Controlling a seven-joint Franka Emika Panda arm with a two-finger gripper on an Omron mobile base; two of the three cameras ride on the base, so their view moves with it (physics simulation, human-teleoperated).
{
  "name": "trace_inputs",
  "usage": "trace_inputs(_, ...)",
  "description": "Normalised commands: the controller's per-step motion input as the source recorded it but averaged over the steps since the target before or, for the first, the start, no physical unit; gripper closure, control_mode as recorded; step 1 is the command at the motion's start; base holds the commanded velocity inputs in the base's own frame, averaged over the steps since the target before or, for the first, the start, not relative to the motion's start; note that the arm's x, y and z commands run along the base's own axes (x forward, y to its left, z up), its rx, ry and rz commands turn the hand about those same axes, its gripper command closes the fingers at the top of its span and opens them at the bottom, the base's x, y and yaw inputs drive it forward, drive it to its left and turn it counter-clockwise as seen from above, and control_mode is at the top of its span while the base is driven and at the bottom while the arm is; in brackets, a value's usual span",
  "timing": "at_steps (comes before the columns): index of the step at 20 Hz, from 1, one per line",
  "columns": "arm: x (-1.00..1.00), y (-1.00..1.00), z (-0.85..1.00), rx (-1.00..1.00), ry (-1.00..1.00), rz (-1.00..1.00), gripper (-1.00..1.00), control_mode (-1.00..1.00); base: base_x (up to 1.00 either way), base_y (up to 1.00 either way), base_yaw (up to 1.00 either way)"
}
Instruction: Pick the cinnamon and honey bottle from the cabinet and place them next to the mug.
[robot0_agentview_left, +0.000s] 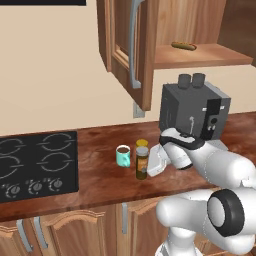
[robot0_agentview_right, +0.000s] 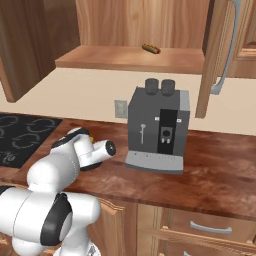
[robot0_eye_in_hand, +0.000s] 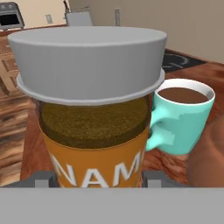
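The cinnamon (robot0_agentview_left: 142, 165), a slim dark bottle with a grey cap and an orange label, stands upright on the counter just right of the teal mug (robot0_agentview_left: 123, 156). My gripper (robot0_agentview_left: 148, 165) reaches it from the right. In the hand view the cinnamon (robot0_eye_in_hand: 94, 109) sits between the two fingertips (robot0_eye_in_hand: 43, 178), which press its label on both sides, and the mug (robot0_eye_in_hand: 186, 118) of brown liquid is close beside it. The honey bottle (robot0_agentview_left: 142, 144) shows its yellow lid right behind the cinnamon. The cabinet (robot0_agentview_left: 127, 45) hangs above with its door open.
A grey coffee machine (robot0_agentview_left: 192, 112) stands on the counter right behind my arm. A black cooktop (robot0_agentview_left: 37, 165) lies to the left. A small brown sausage-like item (robot0_agentview_left: 184, 46) rests on the cabinet shelf (robot0_agentview_right: 130, 57). The open cabinet door (robot0_agentview_right: 220, 50) juts out overhead.
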Motion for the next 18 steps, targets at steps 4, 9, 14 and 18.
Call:
trace_inputs(4,0.0,0.0,-0.03,0.0,-0.02,0.0,1.0,-1.0,0.0,0.0,0.0)
trace_inputs(9,0.0,0.0,0.0,0.0,0.0,0.0,1.0,-1.0,0.0,0.0,0.0)
trace_inputs(14,0.0,0.0,0.0,0.0,0.0,0.0,-1.0,-1.0,0.0,0.0,0.0)
trace_inputs(18,0.0,0.0,0.0,0.0,0.0,0.0,-1.0,-1.0,0.0,0.0,0.0)
